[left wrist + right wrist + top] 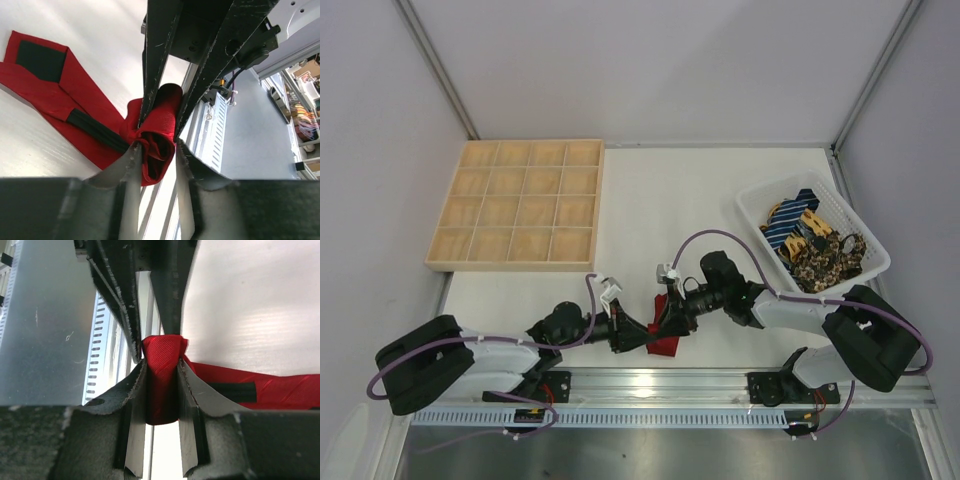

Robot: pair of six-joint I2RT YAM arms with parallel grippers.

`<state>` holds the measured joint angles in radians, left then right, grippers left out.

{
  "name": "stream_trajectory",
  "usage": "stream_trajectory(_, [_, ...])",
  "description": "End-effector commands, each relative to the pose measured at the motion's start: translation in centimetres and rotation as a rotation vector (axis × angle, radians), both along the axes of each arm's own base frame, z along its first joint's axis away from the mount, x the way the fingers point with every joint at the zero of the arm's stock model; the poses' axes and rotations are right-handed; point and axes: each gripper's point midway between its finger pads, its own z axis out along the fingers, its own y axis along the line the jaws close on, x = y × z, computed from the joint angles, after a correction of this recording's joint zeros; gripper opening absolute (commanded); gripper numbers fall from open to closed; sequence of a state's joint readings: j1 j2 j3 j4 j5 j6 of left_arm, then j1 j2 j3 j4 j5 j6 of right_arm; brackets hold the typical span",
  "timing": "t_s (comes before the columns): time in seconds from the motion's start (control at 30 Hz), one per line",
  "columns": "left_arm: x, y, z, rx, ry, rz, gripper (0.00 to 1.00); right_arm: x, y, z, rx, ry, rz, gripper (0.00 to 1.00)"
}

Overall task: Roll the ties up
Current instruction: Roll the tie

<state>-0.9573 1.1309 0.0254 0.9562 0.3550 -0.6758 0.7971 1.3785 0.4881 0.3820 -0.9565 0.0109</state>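
Currently both claws are gripping the red tie (663, 330) at the near desk (650, 200) edge: left claw (157, 145) and right claw (161, 371) are each pinching its partly rolled end, tail lying flat. Remaining ties (810, 245) are waiting in the white basket (757, 200); the wooden tray (517, 262) is holding none.

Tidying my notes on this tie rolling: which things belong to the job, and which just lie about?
Job:
red tie
left gripper
right gripper
ties in the white basket
wooden grid tray

Lying about:
purple cables
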Motion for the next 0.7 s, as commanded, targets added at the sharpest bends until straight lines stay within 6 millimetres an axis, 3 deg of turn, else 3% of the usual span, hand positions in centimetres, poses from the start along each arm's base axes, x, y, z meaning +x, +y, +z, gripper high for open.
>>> stream_trajectory(0.0, [-2.3,3.0,-3.4,0.032,0.015,-0.008,0.23,-0.3,0.1,0.0,0.003,0.001,0.009,0.0])
stream_trajectory(0.07, [-2.2,3.0,-3.3,0.031,0.016,-0.008,0.18,-0.3,0.1,0.0,0.003,0.001,0.009,0.0])
stream_trajectory(0.17, [-2.1,2.8,-3.2,0.038,0.008,-0.011,0.02,-0.3,0.1,0.0,-0.003,0.011,0.0,0.0])
stream_trajectory(0.3, [-2.1,2.6,-3.5,0.062,0.017,-0.022,0.0,-0.1,0.4,-0.1,-0.024,0.034,-0.03,0.03])
stream_trajectory(0.47, [-2.6,2.2,-3.7,0.061,0.039,-0.058,0.0,1.6,0.1,-0.9,-0.104,0.047,-0.188,0.34])
stream_trajectory(0.63, [-3.0,2.0,-4.3,0.075,0.074,-0.085,0.0,4.4,-1.2,-0.5,-0.176,0.039,-0.426,0.5])
stream_trajectory(0.67, [-3.2,1.9,-4.2,0.068,0.072,-0.092,0.0,4.9,-1.5,-0.4,-0.183,0.038,-0.469,0.66])
